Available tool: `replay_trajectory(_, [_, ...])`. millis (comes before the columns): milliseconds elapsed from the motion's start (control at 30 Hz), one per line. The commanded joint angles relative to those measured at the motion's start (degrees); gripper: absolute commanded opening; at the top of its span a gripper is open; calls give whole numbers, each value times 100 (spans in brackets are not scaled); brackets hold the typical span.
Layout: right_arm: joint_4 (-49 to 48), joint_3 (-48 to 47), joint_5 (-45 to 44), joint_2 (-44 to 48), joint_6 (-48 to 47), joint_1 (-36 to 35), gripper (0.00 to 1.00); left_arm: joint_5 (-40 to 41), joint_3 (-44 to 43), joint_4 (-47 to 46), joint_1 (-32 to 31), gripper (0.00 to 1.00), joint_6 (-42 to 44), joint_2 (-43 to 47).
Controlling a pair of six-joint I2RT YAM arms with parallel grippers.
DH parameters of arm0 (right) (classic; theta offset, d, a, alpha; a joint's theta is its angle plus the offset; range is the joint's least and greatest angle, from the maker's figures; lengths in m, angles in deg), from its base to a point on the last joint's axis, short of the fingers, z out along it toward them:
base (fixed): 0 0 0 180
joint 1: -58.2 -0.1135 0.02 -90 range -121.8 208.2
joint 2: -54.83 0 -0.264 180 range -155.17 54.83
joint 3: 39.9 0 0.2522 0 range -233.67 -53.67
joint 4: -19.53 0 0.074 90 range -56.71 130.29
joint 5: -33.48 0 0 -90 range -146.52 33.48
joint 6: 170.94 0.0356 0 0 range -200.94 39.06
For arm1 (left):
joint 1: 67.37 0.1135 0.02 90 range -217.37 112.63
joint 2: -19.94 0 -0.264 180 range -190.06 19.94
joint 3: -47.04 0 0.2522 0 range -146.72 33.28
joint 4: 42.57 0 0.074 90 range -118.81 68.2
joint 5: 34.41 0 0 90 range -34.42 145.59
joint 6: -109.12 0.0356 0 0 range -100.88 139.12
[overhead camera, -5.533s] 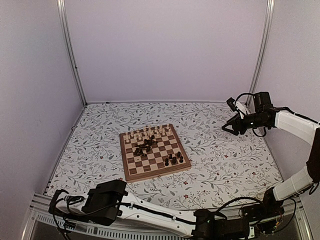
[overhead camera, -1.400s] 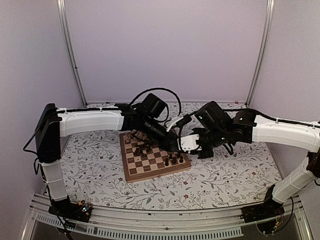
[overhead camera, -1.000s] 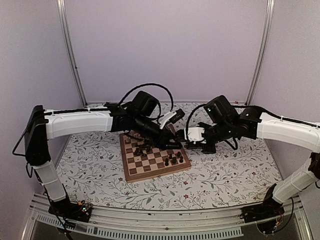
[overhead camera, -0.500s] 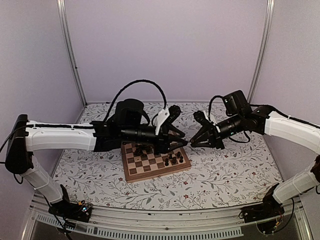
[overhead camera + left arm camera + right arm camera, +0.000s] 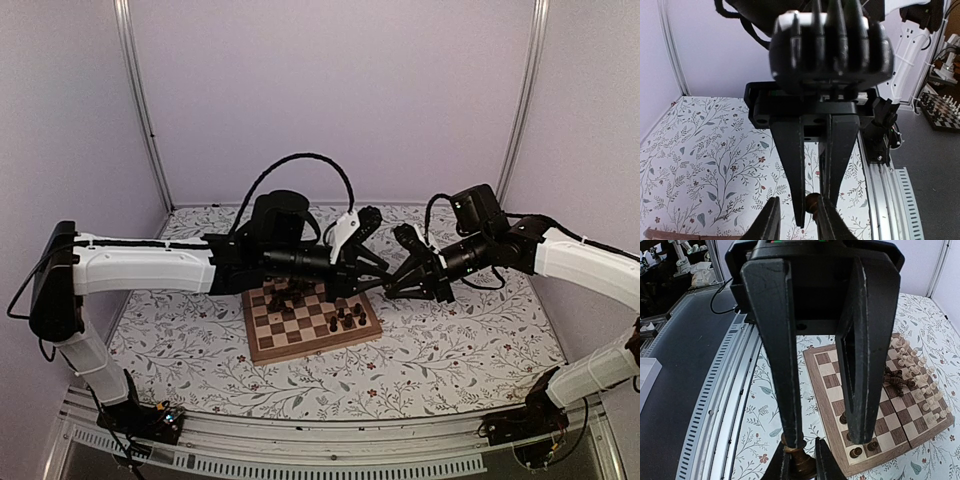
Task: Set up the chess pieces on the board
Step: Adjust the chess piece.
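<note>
The left arm (image 5: 150,270) is being stretched from the left across the floral tabletop (image 5: 450,340), and the far half of the board (image 5: 275,335) is being covered by it in the top view. The left hand (image 5: 368,280) is being held out just past the board's right edge. In the right wrist view its fingers (image 5: 787,365) are being shown well apart. One tip is sitting just above the dark chess piece (image 5: 799,460) and the other is off to the side, so nothing is being clamped by this hand.

The board is lying flat on the tabletop between the two arms. Toppled dark pieces (image 5: 287,297) are being seen heaped near its middle, and a few standing dark pieces (image 5: 347,320) are grouped by its near right corner. Pale pieces (image 5: 915,370) are being shown in rows along its far edge in the right wrist view.

Off the board's right side, raised above the tabletop, the two hands are being brought tip to tip. The dark chess piece is being gripped there between the narrowly set fingers of the right hand (image 5: 398,284). In the left wrist view it is being flanked by the left hand's own fingertips (image 5: 769,222). The right arm (image 5: 590,260) is being reached in from the right.
</note>
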Motion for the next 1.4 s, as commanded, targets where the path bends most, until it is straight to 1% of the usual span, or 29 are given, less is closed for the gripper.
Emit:
replay_trajectory(0, [-142,78,168,161,81,67,7,-282,-144,214,-79,30,53,-83])
replay_trajectory(100, [-152,95,177,161,82,104,7,-336,-12,176,-84,32,52,20])
replay_trajectory(200, [-168,96,169,165,83,122,7,-412,13,255,-79,31,92,51])
replay_trajectory(533, [-177,130,159,209,88,146,8,-377,-226,591,-81,16,90,-182])
replay_trajectory(633, [-186,145,144,221,79,150,9,-346,-306,615,-86,14,82,-228])
replay_trajectory(700, [-192,158,113,223,68,150,9,-283,-348,636,-83,14,74,-254])
replay_trajectory(767, [-207,174,73,226,58,151,10,-215,-389,654,-79,16,53,-283])
replay_trajectory(900, [-289,216,-80,231,78,143,11,-247,-390,559,-79,24,-37,-276])
replay_trajectory(1000, [-310,227,-117,228,88,146,12,-303,-367,469,-84,25,-114,-295])
replay_trajectory(1200, [-336,252,-160,223,98,144,14,-378,-407,435,-80,20,-194,-367])
replay_trajectory(1367, [-350,253,-165,229,109,147,14,-349,-457,485,-79,13,-220,-450])
